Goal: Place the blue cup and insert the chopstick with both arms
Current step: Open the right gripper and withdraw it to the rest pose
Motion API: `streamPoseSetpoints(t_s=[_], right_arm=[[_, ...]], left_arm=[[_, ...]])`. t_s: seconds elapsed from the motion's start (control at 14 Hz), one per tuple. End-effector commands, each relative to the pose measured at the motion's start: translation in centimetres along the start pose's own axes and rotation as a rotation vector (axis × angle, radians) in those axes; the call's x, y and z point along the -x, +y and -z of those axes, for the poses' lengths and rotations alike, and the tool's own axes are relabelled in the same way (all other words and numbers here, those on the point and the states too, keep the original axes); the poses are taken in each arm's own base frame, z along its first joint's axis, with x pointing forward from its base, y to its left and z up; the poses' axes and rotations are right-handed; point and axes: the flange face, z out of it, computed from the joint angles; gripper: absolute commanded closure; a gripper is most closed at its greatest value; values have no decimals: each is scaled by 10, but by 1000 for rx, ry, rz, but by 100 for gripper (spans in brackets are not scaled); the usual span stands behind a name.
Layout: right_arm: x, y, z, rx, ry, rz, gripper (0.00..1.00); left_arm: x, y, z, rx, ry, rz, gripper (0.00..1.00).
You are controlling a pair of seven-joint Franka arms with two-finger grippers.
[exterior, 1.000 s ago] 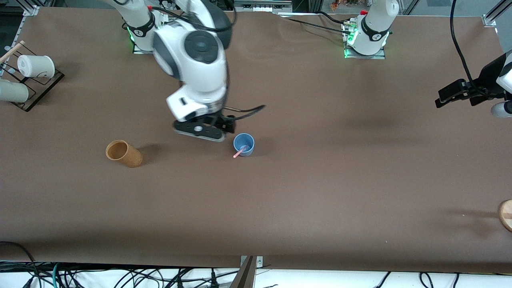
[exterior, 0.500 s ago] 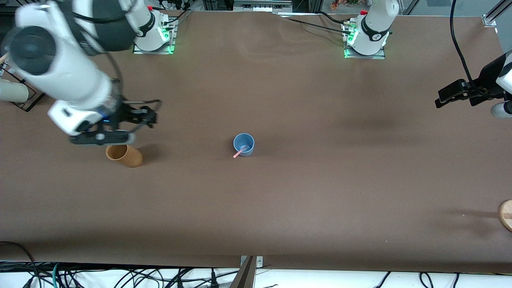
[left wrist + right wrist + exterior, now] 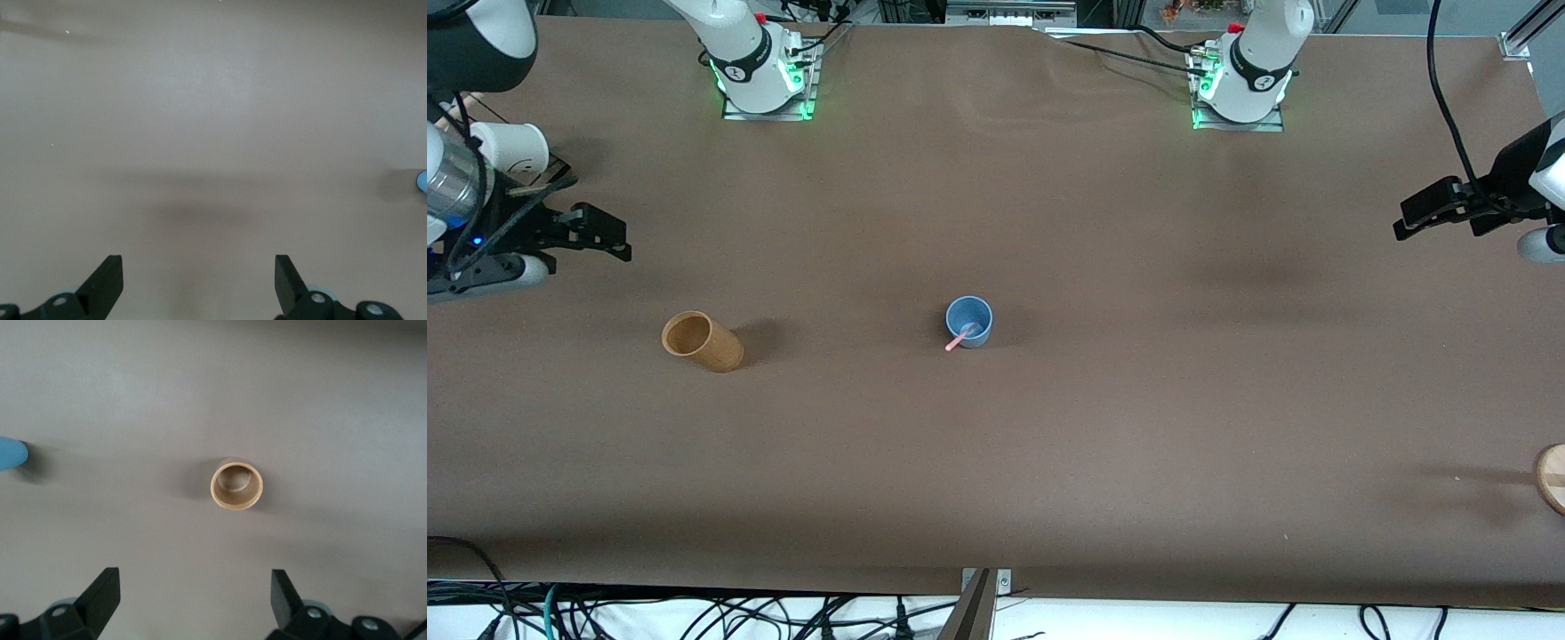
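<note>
The blue cup (image 3: 969, 320) stands upright near the middle of the table. The pale pink chopstick (image 3: 959, 340) leans inside it, its end poking over the rim. The cup's edge also shows in the right wrist view (image 3: 10, 452) and the left wrist view (image 3: 423, 180). My right gripper (image 3: 609, 238) hangs open and empty over the right arm's end of the table, well away from the cup; its fingers (image 3: 100, 597) stand wide apart. My left gripper (image 3: 1409, 218) waits open and empty over the left arm's end, with bare table between its fingers (image 3: 288, 277).
A tan cup (image 3: 701, 340) stands between the blue cup and the right arm's end, and the right wrist view looks at its open mouth (image 3: 236, 483). White cups lie on a black rack (image 3: 507, 147) at that end. A wooden disc (image 3: 1552, 476) shows at the left arm's end.
The right arm has swung away from beside the blue cup, past the tan cup, toward its own end of the table. Cup, chopstick and left arm have not moved.
</note>
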Motion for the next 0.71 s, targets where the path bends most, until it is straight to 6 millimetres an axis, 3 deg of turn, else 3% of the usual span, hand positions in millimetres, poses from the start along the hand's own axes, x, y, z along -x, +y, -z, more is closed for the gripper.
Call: streamPoseSetpoints(t_s=[0.0, 0.29, 0.64], right_arm=[[22, -6, -1, 22, 19, 13, 0], [26, -4, 25, 11, -23, 4, 0], [31, 7, 24, 4, -49, -30, 0]], left_arm=[[-2, 0, 5, 31, 6, -22, 0], [-2, 0, 5, 31, 6, -22, 0], [-2, 0, 5, 31, 6, -22, 0]])
